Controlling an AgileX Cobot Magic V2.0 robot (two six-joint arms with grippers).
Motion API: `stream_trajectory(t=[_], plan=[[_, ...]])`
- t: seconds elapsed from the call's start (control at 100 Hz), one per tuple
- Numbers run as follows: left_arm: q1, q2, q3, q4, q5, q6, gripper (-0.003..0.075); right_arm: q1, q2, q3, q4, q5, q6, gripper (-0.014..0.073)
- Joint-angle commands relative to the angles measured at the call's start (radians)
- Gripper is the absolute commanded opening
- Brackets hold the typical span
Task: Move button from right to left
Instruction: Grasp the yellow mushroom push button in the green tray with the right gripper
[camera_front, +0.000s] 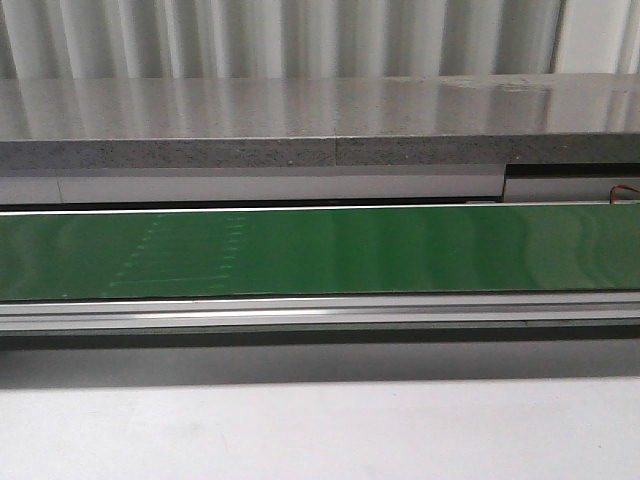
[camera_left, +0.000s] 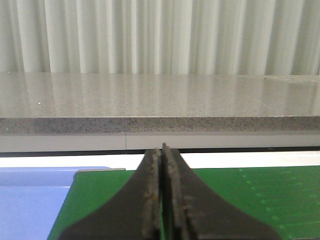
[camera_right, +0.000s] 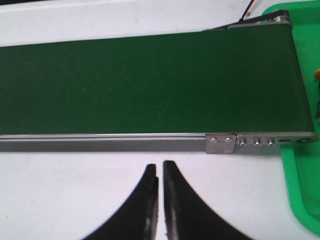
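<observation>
No whole button shows in any view. At the edge of the right wrist view a tiny yellow speck (camera_right: 317, 74) sits over the green tray (camera_right: 302, 180); too little shows to tell whether it is the button. My right gripper (camera_right: 160, 166) is shut and empty above the white table, just short of the green conveyor belt (camera_right: 140, 85) near its roller end. My left gripper (camera_left: 161, 150) is shut with nothing in it, held over the other end of the belt (camera_left: 250, 200). Neither gripper appears in the front view.
The long green belt (camera_front: 320, 250) runs across the front view in an aluminium frame, behind a strip of white table (camera_front: 320, 430). A grey speckled stone ledge (camera_front: 300, 120) stands behind the belt. A blue tray (camera_left: 30, 200) lies at the belt's left end.
</observation>
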Motion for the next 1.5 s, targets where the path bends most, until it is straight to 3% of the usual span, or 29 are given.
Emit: stream_trajectory(t=[0.0,0.13,0.27,0.48,0.77,1.14,1.49], plan=[[-0.005,-0.034,0.023,-0.002,-0.072,-0.009,-0.0020,-0.002,0.005,-0.036,0.006,-0.034,-0.003,0.0231],[-0.005,-0.034,0.023,-0.002,-0.072,-0.009,-0.0020,-0.002,0.005,-0.036,0.005,-0.046,-0.003,0.0498],[-0.005,-0.034,0.023,-0.002,-0.072,-0.009,-0.0020,-0.002,0.005,-0.036,0.005,-0.054,-0.003,0.0635],[-0.005,-0.034,0.023,-0.002,-0.072,-0.009,-0.0020,-0.046,0.109,-0.123,-0.013,-0.014,0.006,0.0637],[-0.005,-0.034,0.023,-0.002,-0.072,-0.009,-0.0020,-0.280,0.406,-0.330,-0.064,0.041,-0.060,0.0637],[-0.005,-0.034,0.023,-0.002,-0.072,-0.009,-0.0020,-0.514,0.737,-0.394,-0.063,-0.162,-0.101,0.0637],[-0.005,-0.034,0.023,-0.002,-0.072,-0.009,-0.0020,-0.573,0.955,-0.473,-0.063,-0.214,-0.155,0.0637]])
